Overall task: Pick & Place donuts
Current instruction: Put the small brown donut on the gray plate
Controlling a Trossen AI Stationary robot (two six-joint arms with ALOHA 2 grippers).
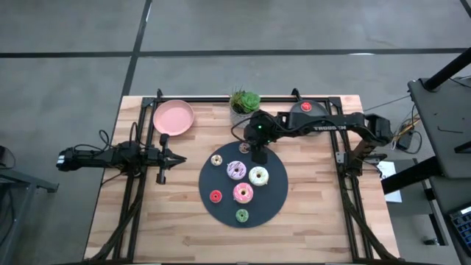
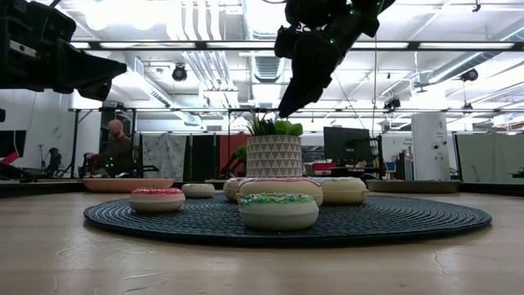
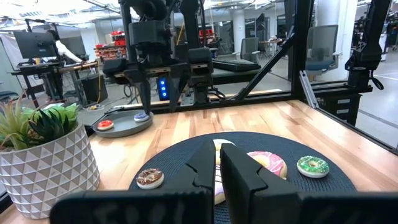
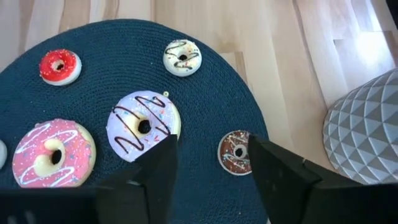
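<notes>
A dark round mat [image 1: 276, 197] lies mid-table and several donuts rest flat on it: pink [image 1: 243, 193], purple-white [image 1: 236, 171], white [image 1: 258, 176], red [image 1: 215, 196], green [image 1: 242, 215], cream with dark stripes [image 1: 216, 160] and brown [image 1: 243, 148]. My right gripper [image 4: 214, 163] [image 2: 284, 106] hangs open, slanting down over the mat's far part. In the low view it is well above the donuts. The brown donut [image 4: 236, 151] shows between its fingers and the purple-white one [image 4: 142, 124] beside them. My left gripper [image 1: 173, 160] waits shut, level, left of the mat.
A pink plate [image 1: 174, 118] sits at the far left. A potted plant in a white faceted pot [image 1: 245, 103] stands just beyond the mat. Farther right a grey plate [image 3: 122, 124] holds a red and a blue donut. Bare wood lies near the front edge.
</notes>
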